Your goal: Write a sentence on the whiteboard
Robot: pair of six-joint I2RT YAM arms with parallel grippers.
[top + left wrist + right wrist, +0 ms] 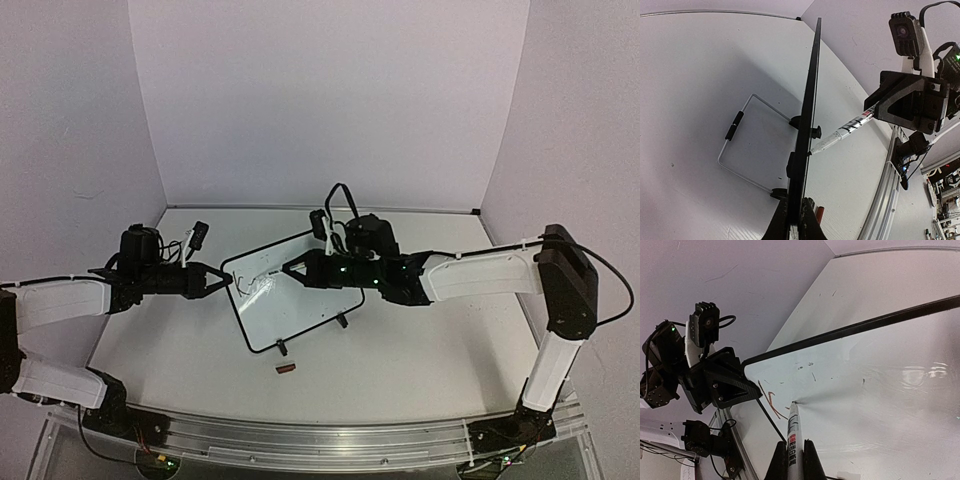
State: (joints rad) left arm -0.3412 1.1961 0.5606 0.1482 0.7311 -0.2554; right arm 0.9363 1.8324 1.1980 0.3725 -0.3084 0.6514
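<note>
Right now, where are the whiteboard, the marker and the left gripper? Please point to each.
whiteboard (300,315): top view, bare white face near its lower edge.
marker (842,132): left wrist view, white barrel near the tip.
left gripper (224,282): top view, fingertips at the whiteboard's left edge.

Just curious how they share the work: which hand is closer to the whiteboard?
Left. The left gripper clamps the whiteboard by its edge; the right gripper hangs off its face, only its marker tip touching.

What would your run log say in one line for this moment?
left tool: shut on whiteboard edge | right tool: shut on marker, tip at board | sentence: few strokes only
</note>
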